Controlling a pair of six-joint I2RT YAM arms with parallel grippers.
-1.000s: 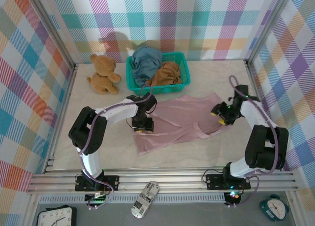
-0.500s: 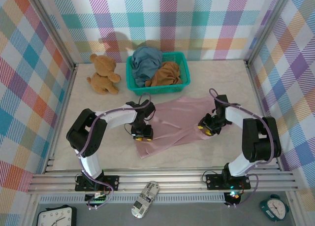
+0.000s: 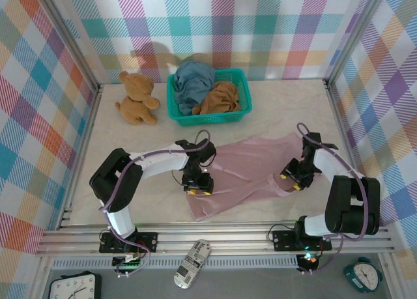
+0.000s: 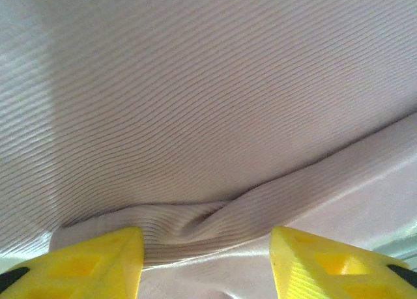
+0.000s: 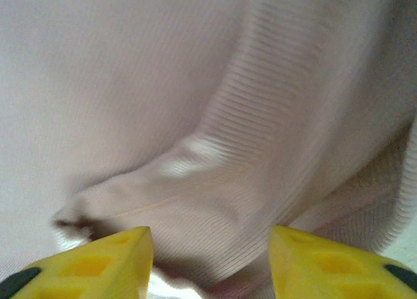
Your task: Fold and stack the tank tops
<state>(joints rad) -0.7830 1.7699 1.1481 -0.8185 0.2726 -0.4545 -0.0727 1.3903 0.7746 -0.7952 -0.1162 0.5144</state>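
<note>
Currently the dusty pink tank top [image 3: 247, 163] is lying spread flat and slanting across the near middle of the table [image 3: 293, 107], its ribbed knit rumpling into low folds. It is looking light, limp and stretchy, so it is likely going to sag and slip rather than hold a crease. Taking hold at a hem or strap edge, with both layers pinched together, is looking like the safest choice. The left fingers [image 4: 98, 260] are standing spread apart over a raised fold on the top's left part, pinching nothing. The right fingers [image 5: 98, 263] are likewise hanging spread over a thick fold near its right edge. Farther off, the slate blue tank top [image 3: 193, 81] and the ochre brown tank top [image 3: 220, 98] are sitting bunched in the teal basket [image 3: 208, 119], with a teddy bear [image 3: 136, 98] sitting just left of it.
</note>
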